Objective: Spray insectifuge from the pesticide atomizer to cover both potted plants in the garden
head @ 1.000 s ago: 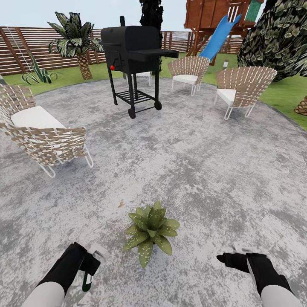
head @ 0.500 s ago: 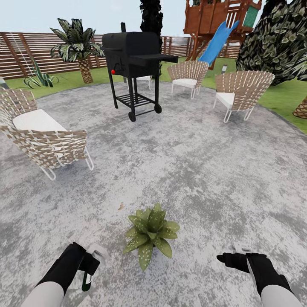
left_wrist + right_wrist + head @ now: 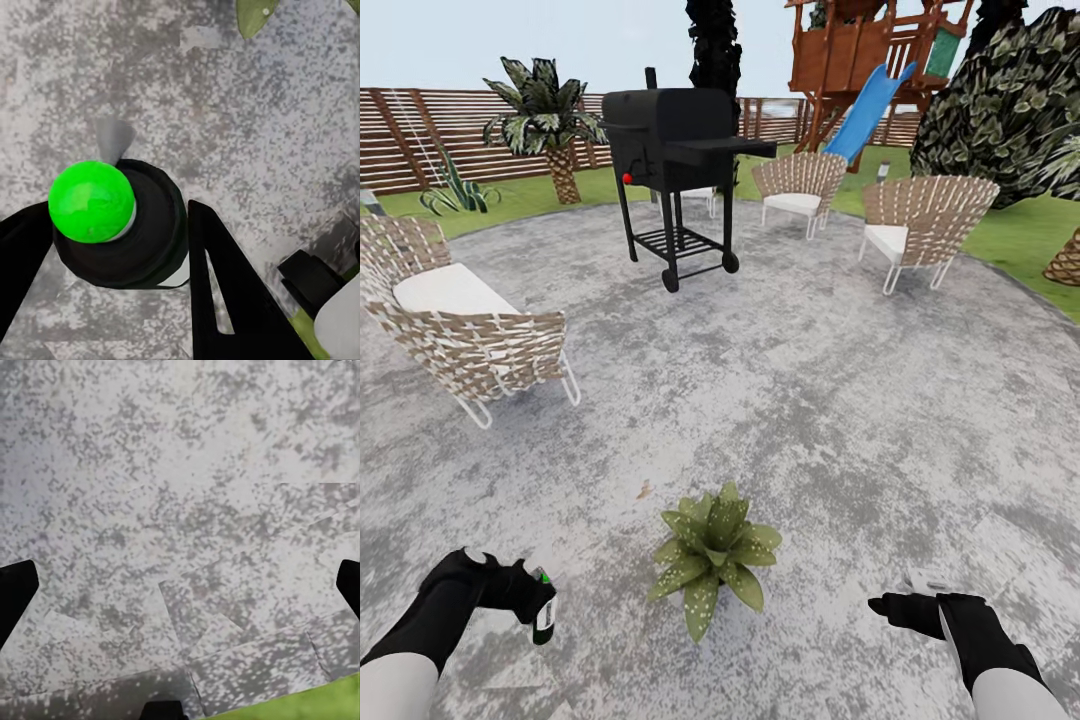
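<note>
We've got our left gripper (image 3: 532, 600) pinching the pesticide atomizer (image 3: 120, 221) beside the potted plant (image 3: 712, 553), ready to spray, right gripper (image 3: 888, 606) spread idle.

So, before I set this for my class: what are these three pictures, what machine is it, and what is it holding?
These are simulator renders of a wheeled robot with two arms, each ending in a two-fingered claw. The large picture comes from a camera on its head, looking down over a round grey patio. The left claw holds the pesticide atomizer; the right claw holds nothing, its fingers spread. Between them stands a potted plant. Farther off are a black grill, woven chairs and a wooden fence. The other two pictures come from cameras by each claw: the left one looks along the fingers at the held bottle, the right one at bare paving.
</note>
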Controlling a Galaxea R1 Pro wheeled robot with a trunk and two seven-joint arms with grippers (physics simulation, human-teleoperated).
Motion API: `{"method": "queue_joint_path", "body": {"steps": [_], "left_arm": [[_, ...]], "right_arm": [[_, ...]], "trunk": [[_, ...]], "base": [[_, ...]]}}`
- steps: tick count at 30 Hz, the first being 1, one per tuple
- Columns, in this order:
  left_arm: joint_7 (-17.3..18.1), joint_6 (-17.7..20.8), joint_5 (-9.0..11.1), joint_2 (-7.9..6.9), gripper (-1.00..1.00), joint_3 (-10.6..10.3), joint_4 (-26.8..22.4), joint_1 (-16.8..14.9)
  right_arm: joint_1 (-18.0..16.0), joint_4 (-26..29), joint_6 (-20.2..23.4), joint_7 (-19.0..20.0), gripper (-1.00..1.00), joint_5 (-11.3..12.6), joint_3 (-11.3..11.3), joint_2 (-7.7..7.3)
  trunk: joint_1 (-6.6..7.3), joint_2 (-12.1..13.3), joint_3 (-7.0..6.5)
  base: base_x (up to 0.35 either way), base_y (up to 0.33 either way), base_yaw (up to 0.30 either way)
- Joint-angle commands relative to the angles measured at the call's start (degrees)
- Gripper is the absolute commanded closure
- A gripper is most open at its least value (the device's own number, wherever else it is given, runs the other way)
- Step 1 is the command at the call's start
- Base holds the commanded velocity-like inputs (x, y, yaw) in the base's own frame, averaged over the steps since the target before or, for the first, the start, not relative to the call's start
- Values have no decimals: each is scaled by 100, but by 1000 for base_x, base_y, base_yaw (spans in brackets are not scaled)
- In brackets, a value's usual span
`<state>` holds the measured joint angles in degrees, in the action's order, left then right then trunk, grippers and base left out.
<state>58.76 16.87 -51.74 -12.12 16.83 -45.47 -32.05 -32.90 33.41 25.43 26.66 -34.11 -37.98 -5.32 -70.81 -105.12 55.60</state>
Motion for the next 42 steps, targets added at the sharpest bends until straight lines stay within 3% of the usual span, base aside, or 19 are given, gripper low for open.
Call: {"method": "queue_joint_path", "body": {"steps": [1, 3, 6, 8, 9, 10, 11, 13, 16, 18, 21, 23, 25, 26, 29, 32, 36, 38, 42], "left_arm": [[62, -75, -12, -32, 100, 13, -24, -3], [80, -163, -12, -64, 100, 13, -97, -3], [169, -220, -12, -89, 100, 13, -243, -3], [355, -246, -12, -91, 100, 13, -287, -3], [437, -254, -12, -90, 100, 9, -321, -3], [501, -260, -14, -81, 100, -7, -418, -3], [525, -261, -17, -68, 100, -22, -466, -3], [543, -264, -19, -4, 100, -47, -501, -3], [574, -506, -24, 173, 100, -143, -520, -3], [837, -731, -27, 222, 100, -338, -518, -3], [1256, -939, -29, 239, 100, -589, -521, -3], [1479, -1072, -29, 250, 100, -791, -523, -3], [1661, -1143, -35, 285, 100, -1098, -524, -8], [1714, -1160, -41, 296, 100, -1305, -520, -13], [1759, -1169, -46, 309, 100, -1545, -521, -25], [1780, -1172, -55, 369, 100, -1605, -524, -29], [1853, -1176, -81, 632, 100, -1627, -525, -35], [1856, -1177, -147, 760, 100, -1654, -525, -37], [1865, -1169, -334, 937, 100, -2004, -588, -38]], "right_arm": [[-5, 12, 9, 41, -100, -60, -34, 3], [-5, 61, 7, 49, -100, -59, -34, -4], [-5, 890, 11, 68, -100, -49, -13, -1], [-5, 1800, 38, 80, -100, -39, 317, 3], [-5, 2210, 54, 84, -100, -34, 825, -3], [-5, 2557, 72, 88, -100, -13, 1689, -14], [-5, 2677, 84, 91, -100, -2, 2148, -18], [-5, 2762, 156, 178, -100, 6, 2540, -9], [-5, 2794, 519, 1372, -100, 5, 2833, -5], [-38, 2800, 831, 2331, -100, 2, 2909, -3], [-69, 2814, 968, 2787, -100, 2, 3005, 45], [-78, 2821, 997, 2960, -100, 1, 3243, 216], [-82, 2826, 1010, 3169, -100, -3, 3676, 436], [-84, 2828, 1016, 3230, 100, -1, 3847, 563], [-84, 2829, 1023, 3282, 100, 1, 4002, 762], [-85, 2829, 1025, 3322, 100, 1, 4142, 816], [-85, 3032, 1025, 4001, 100, 3, 4862, 838], [-85, 3204, 1025, 4066, 100, 2, 4928, 858], [-85, 3350, 1025, 4107, 100, 2, 4981, 913]], "trunk": [[0, -2, 3], [0, -2, 1], [0, -2, 1], [0, -2, 0], [0, -2, 0], [0, -2, 0], [0, -2, 0], [0, -2, 0], [0, -2, 0], [0, -2, 0], [0, -2, 0], [0, -2, 0], [0, -2, 0], [0, -2, 0], [0, -2, 0], [0, -2, 0], [0, -2, 0], [0, -2, 0], [0, -2, 0]], "base": [[0, 0, 0], [0, 0, 0], [0, 0, 0], [0, 0, 0], [0, 0, 0], [0, 0, 0], [0, 0, 0], [0, 0, 0], [0, 0, 0], [0, 0, 0], [0, 0, 0], [0, 0, 0], [0, 0, 0], [0, 0, 0], [0, 0, 0], [0, 0, 0], [0, 0, 0], [0, 0, 0], [0, 0, 0]]}}
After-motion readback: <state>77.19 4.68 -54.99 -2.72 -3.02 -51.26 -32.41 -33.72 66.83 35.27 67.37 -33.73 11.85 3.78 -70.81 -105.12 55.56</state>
